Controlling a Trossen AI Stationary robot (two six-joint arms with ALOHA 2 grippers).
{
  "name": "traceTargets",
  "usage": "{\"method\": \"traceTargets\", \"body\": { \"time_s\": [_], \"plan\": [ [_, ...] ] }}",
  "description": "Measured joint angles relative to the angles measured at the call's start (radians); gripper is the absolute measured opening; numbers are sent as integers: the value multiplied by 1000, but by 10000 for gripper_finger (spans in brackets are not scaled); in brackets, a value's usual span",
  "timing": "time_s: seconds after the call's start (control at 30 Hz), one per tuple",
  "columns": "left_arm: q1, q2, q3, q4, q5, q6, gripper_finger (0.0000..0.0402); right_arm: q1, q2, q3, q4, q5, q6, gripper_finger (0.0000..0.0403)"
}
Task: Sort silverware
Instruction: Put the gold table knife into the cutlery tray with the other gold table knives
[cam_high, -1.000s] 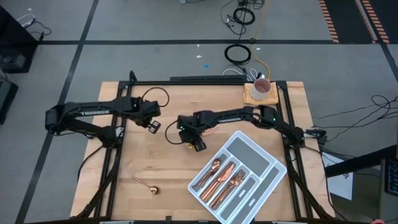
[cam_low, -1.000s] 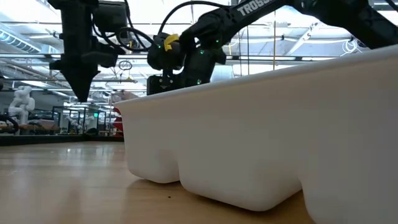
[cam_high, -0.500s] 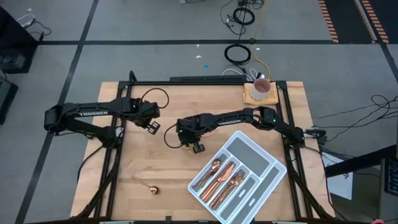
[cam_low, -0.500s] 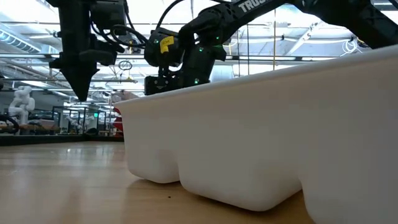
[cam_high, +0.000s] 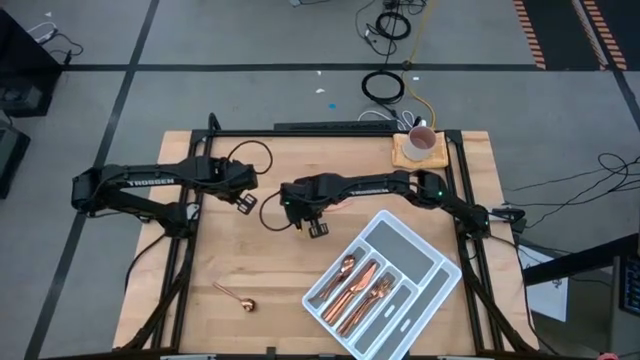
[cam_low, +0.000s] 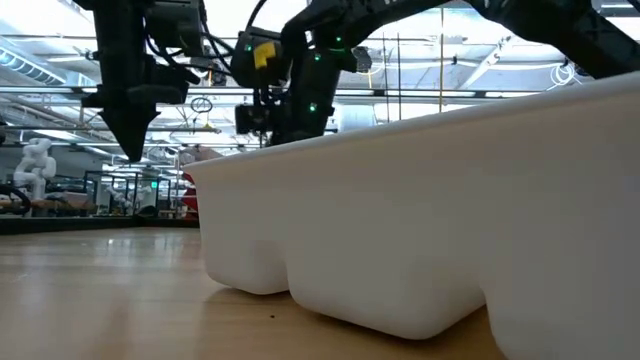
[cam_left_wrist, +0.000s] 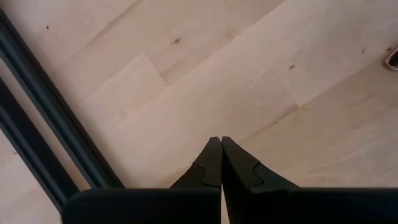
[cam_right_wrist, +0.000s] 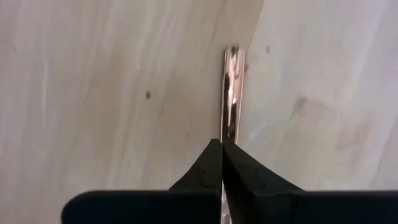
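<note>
Right end effector (cam_high: 318, 229) is seen near the middle of the table (cam_high: 280, 270), its fingers (cam_right_wrist: 214, 163) pressed together above a thin copper utensil handle (cam_right_wrist: 232, 87). In the right wrist view the handle is seen to lie on the wood, running straight out beyond the fingertips, so its long axis is in line with the reach of the fingers; whether it is a fork, knife or spoon cannot be told, as the far end is not shown. In the low view the right end effector (cam_low: 285, 110) is seen raised above the table behind the tray wall.

From here, the grey-white divided tray (cam_high: 432, 270) lies toward the table's front right corner, set at a slant to the table edges. Three of its narrow compartments already hold copper silverware (cam_high: 362, 282), laid lengthwise along the compartments. It is judged that the coming move turns on the handle being gripped and brought round to match the slanted run of those compartments before it is lowered.

One lone spoon (cam_high: 236, 296) is left on the bare wood near the table's front left corner, well apart from the tray. The left end effector (cam_high: 246, 202) is held shut and empty over the left half of the table, toward the back edge; its closed fingers (cam_left_wrist: 214, 163) are seen above bare wood. It is judged to be the nearer arm to that spoon.
</note>
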Motion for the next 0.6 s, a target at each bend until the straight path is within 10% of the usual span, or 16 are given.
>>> {"method": "traceTargets", "body": {
  "time_s": [0.23, 0.47, 0.6],
  "plan": [
    [0, 0, 0, -5, -20, 21, 0, -12, -1, 28, -73, -94, -36, 1],
    [-6, -3, 0, 31, -39, 22, 0, -94, -38, 19, -146, -645, -66, 35],
    [-27, -26, 0, 113, -75, 33, 0, -134, -119, -29, -80, -569, -97, 40]
  ]
}}
